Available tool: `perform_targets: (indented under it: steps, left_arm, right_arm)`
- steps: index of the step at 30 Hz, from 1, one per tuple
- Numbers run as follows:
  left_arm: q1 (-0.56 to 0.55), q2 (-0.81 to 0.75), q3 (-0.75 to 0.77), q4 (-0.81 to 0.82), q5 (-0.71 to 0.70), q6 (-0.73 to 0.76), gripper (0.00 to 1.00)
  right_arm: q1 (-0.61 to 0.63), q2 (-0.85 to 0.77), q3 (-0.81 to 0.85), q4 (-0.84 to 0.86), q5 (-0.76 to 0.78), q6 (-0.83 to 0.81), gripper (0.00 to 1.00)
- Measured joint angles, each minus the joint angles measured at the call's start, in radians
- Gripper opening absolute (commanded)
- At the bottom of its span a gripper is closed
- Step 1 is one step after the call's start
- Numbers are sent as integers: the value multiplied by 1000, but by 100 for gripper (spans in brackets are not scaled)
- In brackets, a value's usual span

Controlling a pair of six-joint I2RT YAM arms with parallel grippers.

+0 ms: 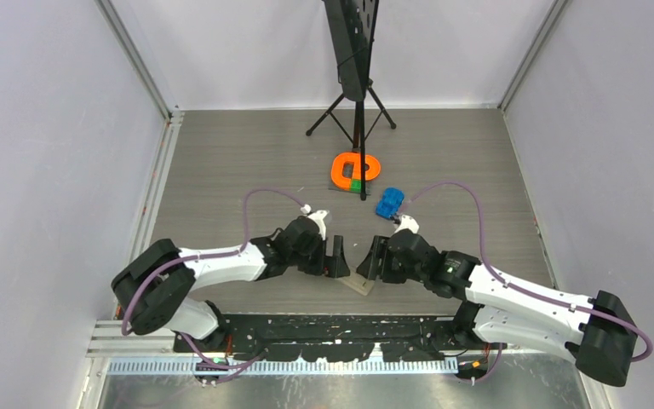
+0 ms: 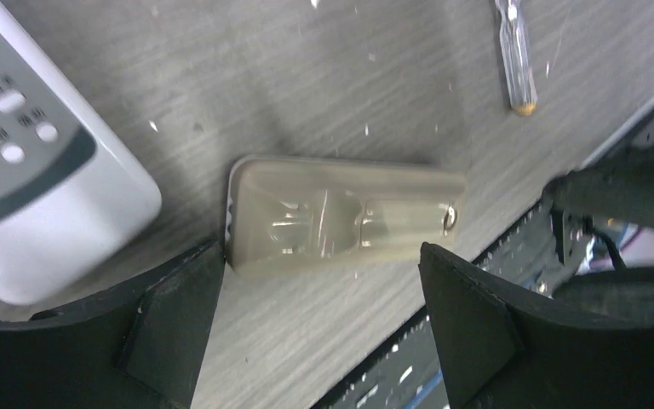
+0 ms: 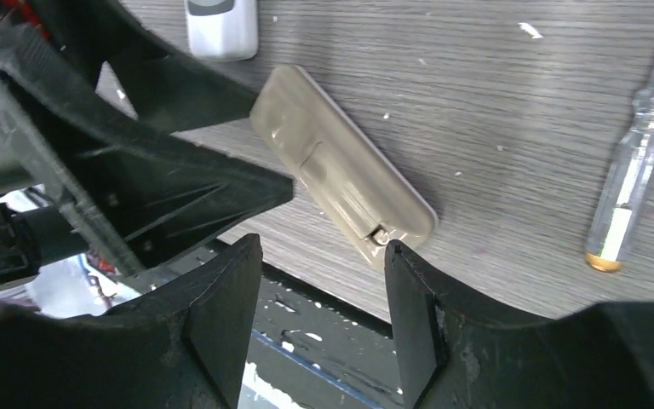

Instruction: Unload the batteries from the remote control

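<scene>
Beige remote control is framed by the wide-open left gripper and the partly open right gripper, both empty; securing it is judged in hand, and clamping is called for next.

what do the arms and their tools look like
The left arm and right arm have white links with black joints and a purple cable looping along each. The left tool and right tool are black with two flat wedge-shaped fingers.

beige slim remote, lying flat, back up, batt bay contents unclear
</scene>
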Motion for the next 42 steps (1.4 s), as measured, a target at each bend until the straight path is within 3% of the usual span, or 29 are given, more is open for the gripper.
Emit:
perform_targets:
  steps: [8, 14, 30, 42]
  left_arm:
    - [16, 35, 34, 27, -105, -11, 91]
    - [27, 36, 44, 19, -104, 27, 90]
    - [27, 70, 71, 2, -54, 90, 81]
    - [27, 98, 103, -34, -29, 142, 68]
  right_arm:
    - [0, 94, 1, 51, -94, 19, 65]
    - [-1, 117, 20, 5, -77, 46, 65]
    - [-92, 144, 3, -68, -88, 143, 55]
    - [-174, 310, -45, 96, -303, 183, 45]
